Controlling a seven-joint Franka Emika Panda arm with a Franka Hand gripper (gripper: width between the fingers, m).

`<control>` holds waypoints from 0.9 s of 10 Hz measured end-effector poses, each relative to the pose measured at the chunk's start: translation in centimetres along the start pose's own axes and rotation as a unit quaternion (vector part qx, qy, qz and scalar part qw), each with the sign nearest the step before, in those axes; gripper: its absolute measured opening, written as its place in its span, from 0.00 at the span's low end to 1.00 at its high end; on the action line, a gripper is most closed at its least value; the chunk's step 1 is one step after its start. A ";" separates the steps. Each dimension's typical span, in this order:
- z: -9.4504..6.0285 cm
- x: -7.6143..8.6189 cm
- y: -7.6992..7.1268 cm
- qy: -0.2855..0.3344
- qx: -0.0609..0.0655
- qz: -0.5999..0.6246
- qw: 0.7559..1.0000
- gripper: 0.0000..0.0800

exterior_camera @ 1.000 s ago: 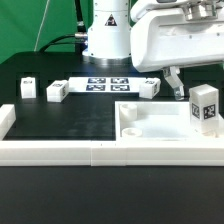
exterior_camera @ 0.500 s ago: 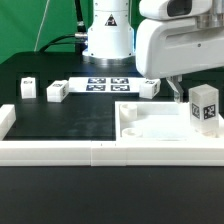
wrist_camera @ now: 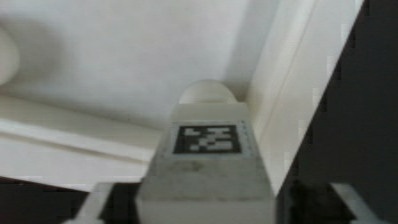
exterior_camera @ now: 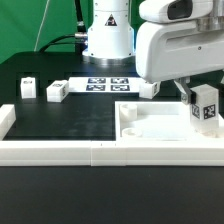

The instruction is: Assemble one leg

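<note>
A leg (exterior_camera: 207,104), a small white cuboid peg with a square tag on its face, stands upright on the large white panel (exterior_camera: 150,127) near the corner at the exterior view's right. My gripper (exterior_camera: 199,99) has come down around it. In the wrist view the leg (wrist_camera: 210,140) fills the space between my fingers (wrist_camera: 118,206). A dark finger pad shows on each side of it, so the jaws are open and straddle the leg without pressing it. The far finger just shows right of the leg at the exterior view's edge.
Three more legs lie on the black table: two at the exterior view's left (exterior_camera: 28,87) (exterior_camera: 56,92) and one behind the panel (exterior_camera: 150,87). The marker board (exterior_camera: 105,83) lies by the robot base. Long white border rails (exterior_camera: 60,150) run along the front.
My gripper has turned, and its jaws have narrowed around the leg. The leg has not moved.
</note>
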State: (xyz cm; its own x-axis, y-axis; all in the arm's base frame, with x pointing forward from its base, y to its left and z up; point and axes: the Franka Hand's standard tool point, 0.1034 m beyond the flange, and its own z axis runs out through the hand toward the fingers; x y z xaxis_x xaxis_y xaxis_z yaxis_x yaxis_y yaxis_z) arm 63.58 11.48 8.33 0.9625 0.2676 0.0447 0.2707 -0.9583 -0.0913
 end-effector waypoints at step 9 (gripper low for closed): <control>0.2 -0.1 0.0 0.017 0.010 0.375 0.927 0.36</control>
State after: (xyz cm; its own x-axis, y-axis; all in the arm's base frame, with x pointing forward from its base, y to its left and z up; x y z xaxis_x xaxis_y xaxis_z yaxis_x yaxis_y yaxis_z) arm 63.53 11.46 8.17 0.8787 -0.4773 -0.0081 -0.4743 -0.8710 -0.1280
